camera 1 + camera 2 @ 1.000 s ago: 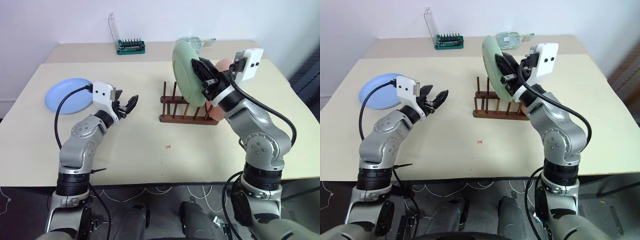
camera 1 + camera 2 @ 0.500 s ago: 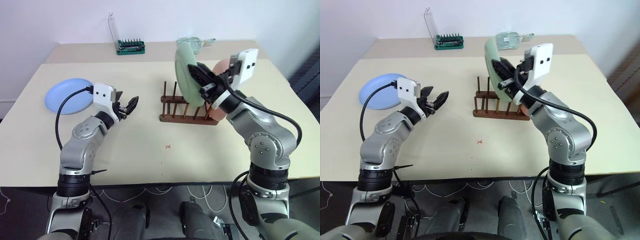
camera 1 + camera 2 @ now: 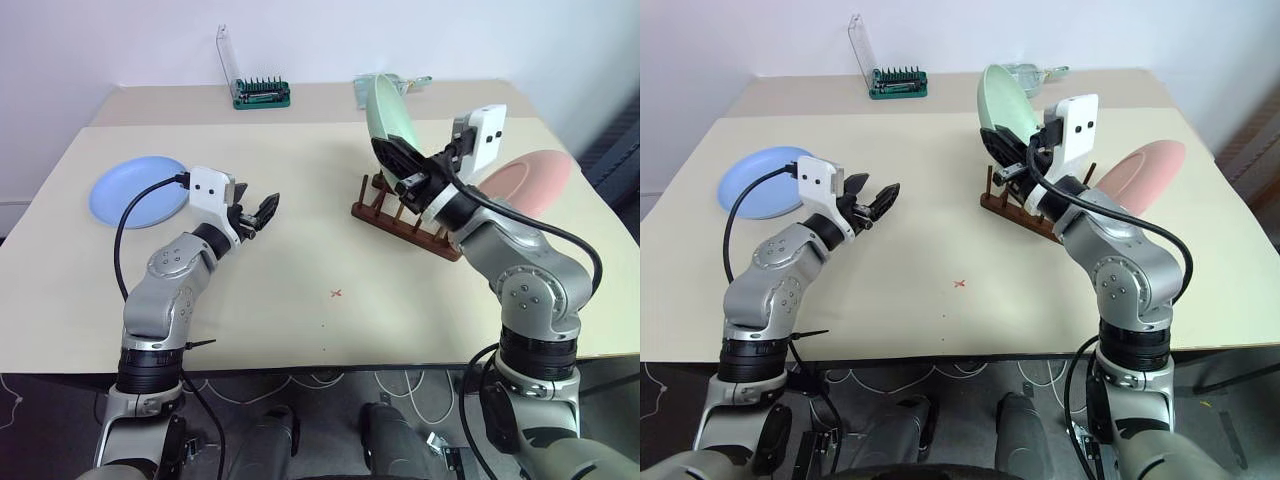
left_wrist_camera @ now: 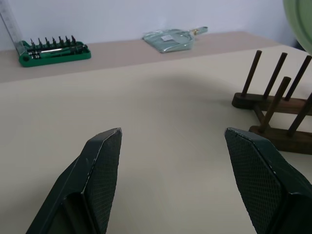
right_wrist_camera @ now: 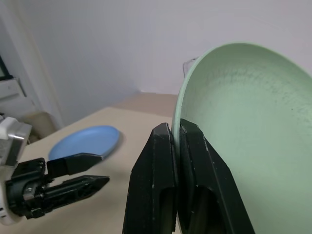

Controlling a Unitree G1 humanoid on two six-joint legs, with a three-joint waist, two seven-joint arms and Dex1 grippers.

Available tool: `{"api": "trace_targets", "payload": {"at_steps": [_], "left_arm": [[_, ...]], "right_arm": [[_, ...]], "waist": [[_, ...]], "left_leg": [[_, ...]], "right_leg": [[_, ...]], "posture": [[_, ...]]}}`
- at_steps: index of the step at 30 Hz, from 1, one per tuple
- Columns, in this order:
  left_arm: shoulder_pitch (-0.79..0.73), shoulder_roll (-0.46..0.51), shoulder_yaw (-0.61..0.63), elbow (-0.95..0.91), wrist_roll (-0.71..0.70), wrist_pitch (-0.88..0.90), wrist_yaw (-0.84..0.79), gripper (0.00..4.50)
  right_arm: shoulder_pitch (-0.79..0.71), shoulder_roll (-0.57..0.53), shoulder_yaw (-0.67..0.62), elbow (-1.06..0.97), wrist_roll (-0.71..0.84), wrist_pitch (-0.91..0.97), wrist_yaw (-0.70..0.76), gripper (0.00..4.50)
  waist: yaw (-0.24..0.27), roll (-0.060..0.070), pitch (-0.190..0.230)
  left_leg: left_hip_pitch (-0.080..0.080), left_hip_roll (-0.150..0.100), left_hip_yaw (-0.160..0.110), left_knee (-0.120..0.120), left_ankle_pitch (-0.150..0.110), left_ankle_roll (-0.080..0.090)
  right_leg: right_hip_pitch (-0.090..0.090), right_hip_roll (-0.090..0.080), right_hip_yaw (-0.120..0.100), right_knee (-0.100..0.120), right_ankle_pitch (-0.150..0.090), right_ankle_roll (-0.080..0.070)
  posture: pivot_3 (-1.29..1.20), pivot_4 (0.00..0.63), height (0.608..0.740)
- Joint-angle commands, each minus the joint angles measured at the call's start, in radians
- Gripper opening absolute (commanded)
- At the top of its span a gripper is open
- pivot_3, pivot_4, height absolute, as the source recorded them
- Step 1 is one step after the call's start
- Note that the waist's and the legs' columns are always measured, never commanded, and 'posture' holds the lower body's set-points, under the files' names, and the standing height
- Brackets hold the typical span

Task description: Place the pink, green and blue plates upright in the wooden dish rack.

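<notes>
My right gripper [image 5: 175, 127] is shut on the rim of the pale green plate [image 3: 386, 106] and holds it upright above the far end of the wooden dish rack [image 3: 392, 214]. The rack sits askew on the table. Just right of the rack the pink plate [image 3: 527, 179] leans outward, its lower edge hidden behind my right arm. At the table's left side lies the blue plate [image 3: 136, 190], flat. Between that plate and the rack my left gripper [image 3: 263, 209] hovers open and empty, pointing toward the rack pegs [image 4: 277, 92].
A green tool holder [image 3: 260, 93] with a clear lid stands at the back of the table, and a clear packet [image 4: 170, 38] lies to its right. A small red cross [image 3: 338, 293] marks the tabletop nearer the front edge.
The rack has swung askew and shifted right. The pink plate now leans out to the right. My right gripper has kept the green plate in about the same place. The left arm has kept still.
</notes>
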Motion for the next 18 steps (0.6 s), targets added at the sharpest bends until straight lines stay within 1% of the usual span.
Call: {"api": "trace_targets", "payload": {"at_steps": [1,4,10,14,18], "left_arm": [[-0.003,0.0,0.009,-0.03,0.003,-0.025,0.0,3.46],[0.0,-0.002,0.004,-0.021,0.01,-0.031,-0.001,3.46],[-0.001,-0.007,0.004,-0.012,0.013,-0.037,-0.006,3.46],[-0.001,-0.008,0.002,-0.012,0.013,-0.037,-0.008,3.46],[-0.002,-0.009,0.0,-0.011,0.014,-0.038,-0.011,3.46]], "right_arm": [[-0.051,0.008,-0.049,-0.019,0.057,-0.009,-0.012,0.01],[-0.08,0.028,-0.083,-0.014,0.113,-0.003,-0.046,0.01],[-0.107,0.041,-0.125,0.001,0.171,0.012,-0.127,0.01],[-0.143,0.144,-0.215,0.029,0.264,-0.011,-0.33,0.01],[-0.163,0.201,-0.257,0.032,0.319,-0.037,-0.459,0.01]], "waist": [[0.0,0.0,0.0],[0.0,0.0,0.0],[0.001,0.0,0.0],[-0.002,0.0,0.0],[0.0,0.001,0.0]], "left_leg": [[0.0,0.0,0.0,0.0,0.0,0.0],[0.0,0.0,0.0,0.0,0.0,0.0],[0.0,0.0,0.0,0.0,0.0,0.0],[0.0,0.0,0.0,-0.001,0.0,0.0],[0.0,0.001,0.0,-0.002,0.001,-0.001]], "right_leg": [[0.0,0.0,0.0,0.0,0.0,0.0],[0.0,0.0,0.0,0.0,0.0,0.0],[0.0,0.0,0.0,0.0,0.0,0.0],[-0.001,0.0,0.0,0.0,0.0,0.0],[-0.002,0.0,0.0,0.0,0.0,-0.001]], "posture": [[0.0,0.15,0.74],[0.0,0.15,0.74],[0.0,0.15,0.74],[0.0,0.15,0.74],[0.0,0.15,0.74]]}}
